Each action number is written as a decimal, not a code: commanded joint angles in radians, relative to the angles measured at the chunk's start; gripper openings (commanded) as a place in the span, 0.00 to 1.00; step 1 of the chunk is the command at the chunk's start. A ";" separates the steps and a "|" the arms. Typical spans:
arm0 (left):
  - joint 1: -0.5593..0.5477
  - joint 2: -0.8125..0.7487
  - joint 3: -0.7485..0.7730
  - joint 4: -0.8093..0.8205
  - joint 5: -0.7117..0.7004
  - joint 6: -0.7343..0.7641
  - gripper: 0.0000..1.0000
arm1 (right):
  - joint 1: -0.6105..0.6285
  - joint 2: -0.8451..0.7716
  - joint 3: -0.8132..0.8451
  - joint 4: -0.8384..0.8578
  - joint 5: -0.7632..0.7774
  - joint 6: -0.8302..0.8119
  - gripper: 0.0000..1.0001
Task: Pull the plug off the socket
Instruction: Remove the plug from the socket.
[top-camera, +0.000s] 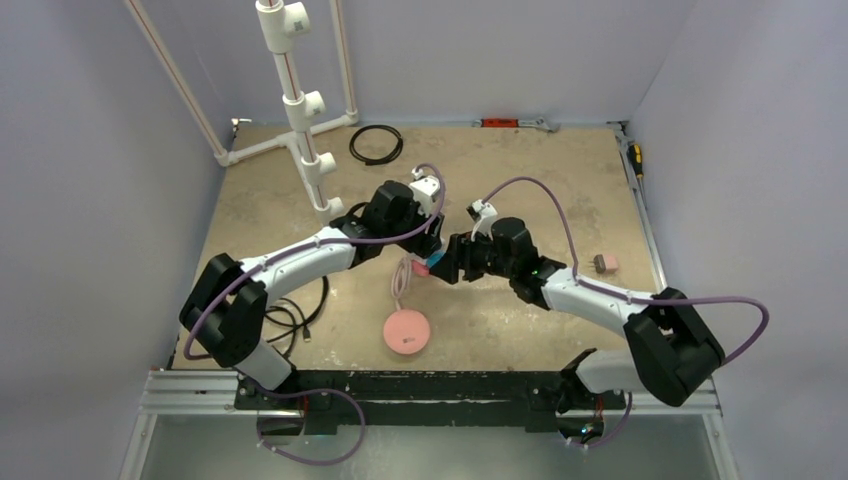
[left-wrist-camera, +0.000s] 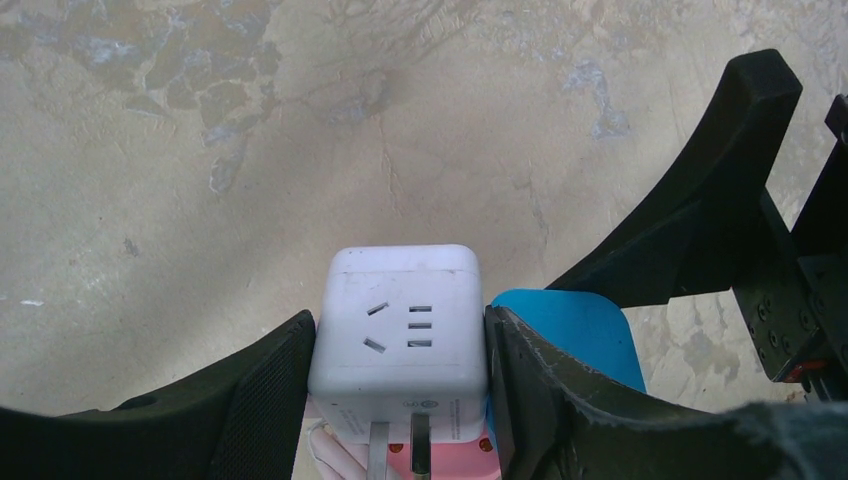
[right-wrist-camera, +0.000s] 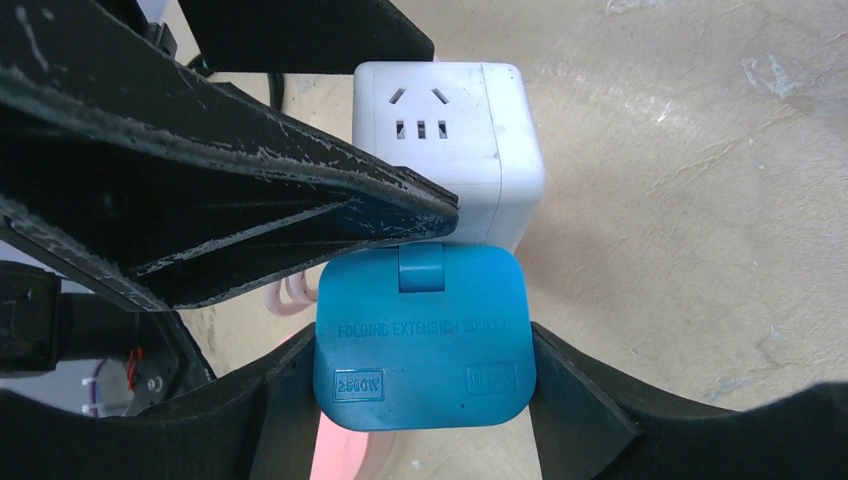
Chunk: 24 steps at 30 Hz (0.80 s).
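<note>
The white cube socket (left-wrist-camera: 400, 335) sits between the pads of my left gripper (left-wrist-camera: 400, 375), which is shut on it. Two bare metal prongs (left-wrist-camera: 395, 450) stick out from its near face, in front of a pink body below. My right gripper (right-wrist-camera: 425, 375) is shut on the blue-backed plug (right-wrist-camera: 425, 335), which lies right against the cube (right-wrist-camera: 450, 140). In the top view both grippers meet at mid-table, left (top-camera: 430, 250) and right (top-camera: 447, 266), with the blue and pink plug (top-camera: 428, 265) between them. A pink cable (top-camera: 401, 282) runs to a pink disc (top-camera: 406, 331).
A white PVC pipe frame (top-camera: 300, 110) stands at the back left, with a black cable ring (top-camera: 376, 143) beside it. A small pink and grey piece (top-camera: 605, 263) lies at the right. Black cables (top-camera: 292, 320) lie near the left arm's base. Tools (top-camera: 515, 123) lie along the back edge.
</note>
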 joint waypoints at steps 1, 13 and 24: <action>-0.024 -0.007 0.059 0.046 0.117 0.003 0.00 | -0.010 0.004 0.070 0.008 -0.033 -0.050 0.25; -0.019 -0.020 0.049 0.030 -0.066 -0.035 0.00 | -0.009 -0.029 -0.058 0.115 -0.023 0.032 0.05; 0.015 -0.015 0.050 0.013 -0.140 -0.071 0.00 | 0.029 -0.068 -0.146 0.166 0.011 0.091 0.00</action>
